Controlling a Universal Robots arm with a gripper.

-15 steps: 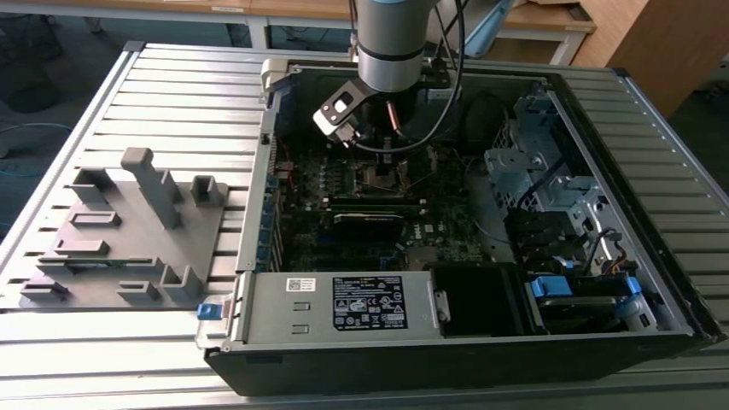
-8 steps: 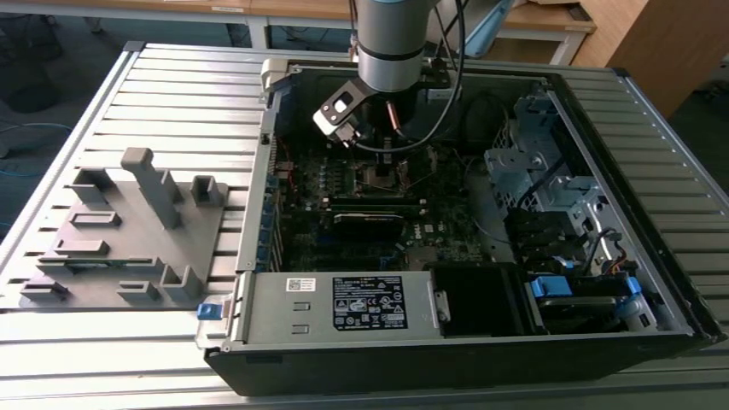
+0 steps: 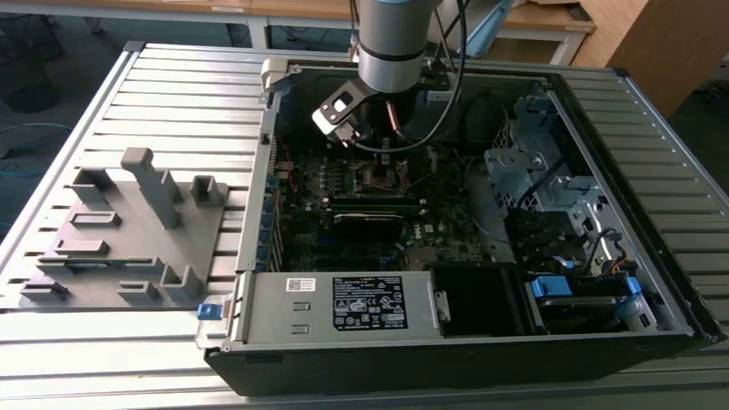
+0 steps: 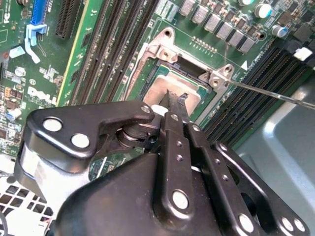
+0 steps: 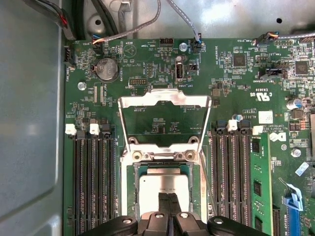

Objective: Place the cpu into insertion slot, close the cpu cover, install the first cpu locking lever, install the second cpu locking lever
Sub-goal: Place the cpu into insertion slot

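So, exterior view: arm point(image 3: 387, 43) reaches down into the open computer case point(image 3: 638, 282), gripper point(image 3: 381, 158) low over the motherboard point(image 3: 330, 248); grey fixture point(image 3: 125, 231) sits on the exterior view's left. First wrist view: cpu cover point(image 5: 147, 102) swung open, cpu point(image 5: 165, 184) seated in the insertion slot point(image 5: 129, 196), 2 fingers point(image 5: 162, 209) closed together, tips on the cpu. Second wrist view adds a thin lever point(image 4: 275, 94) sticking out beside the slot.
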